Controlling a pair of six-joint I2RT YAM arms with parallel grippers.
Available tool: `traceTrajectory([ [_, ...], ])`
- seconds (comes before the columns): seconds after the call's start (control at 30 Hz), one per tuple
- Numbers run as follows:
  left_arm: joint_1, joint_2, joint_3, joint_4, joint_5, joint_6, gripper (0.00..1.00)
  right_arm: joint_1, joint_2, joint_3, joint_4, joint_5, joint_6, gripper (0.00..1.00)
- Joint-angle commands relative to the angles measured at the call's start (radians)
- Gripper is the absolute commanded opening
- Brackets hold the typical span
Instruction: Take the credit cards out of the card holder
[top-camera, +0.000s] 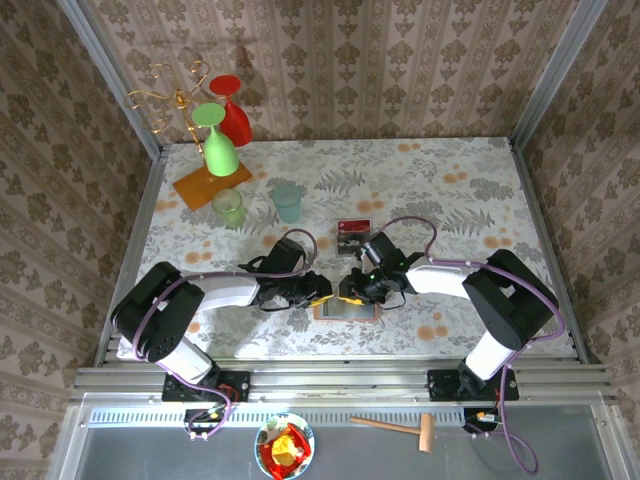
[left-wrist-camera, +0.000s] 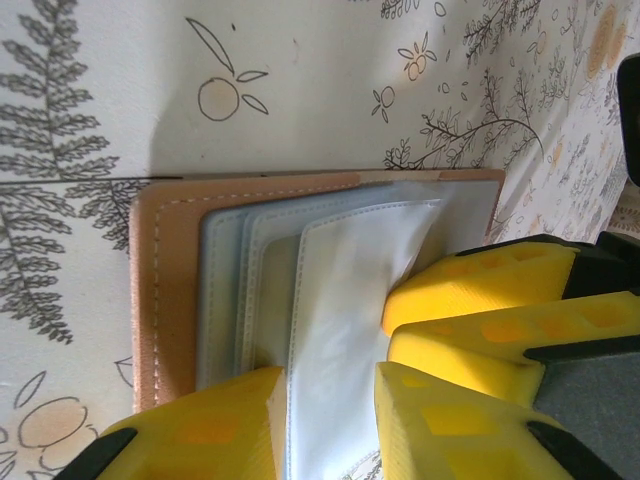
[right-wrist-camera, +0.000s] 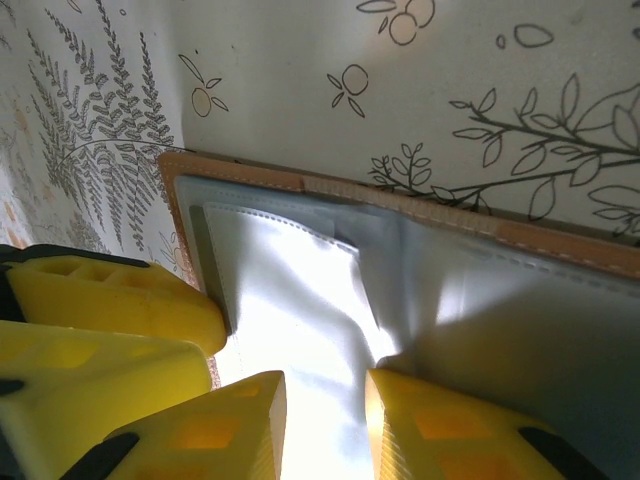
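At table's (top-camera: 470, 200) near middle, left pincer (top-camera: 320, 290) and right pincer (top-camera: 350, 290) reaching inward tip-to-tip, each narrowly parted on card holder (left-wrist-camera: 165, 290)

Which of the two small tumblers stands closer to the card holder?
The pale blue-green tumbler; the yellow-green tumbler stands farther left of the card holder.

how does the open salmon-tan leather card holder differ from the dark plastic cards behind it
The salmon-tan leather card holder is pale, with grey-blue pockets; the dark plastic cards are near black with a red band. The card holder lies open and wider than the cards. The card holder sits between the left gripper and right gripper; the cards lie apart, further back. Both lie flat on the patterned table.
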Motion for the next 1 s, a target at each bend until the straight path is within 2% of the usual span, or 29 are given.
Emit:
traceTrajectory([
  [0.0, -0.010, 0.020, 0.022, -0.012, -0.003, -0.003, 0.31, -0.008, -0.014, -0.027, 0.028, -0.016, 0.022, 0.30],
  [0.87, -0.019, 0.026, 0.010, 0.081, 0.024, -0.054, 0.27, -0.018, -0.040, -0.065, 0.092, -0.042, 0.056, 0.30],
  [0.97, -0.020, 0.016, 0.017, 0.067, 0.024, -0.049, 0.27, -0.023, -0.077, -0.067, 0.085, -0.031, 0.061, 0.33],
])
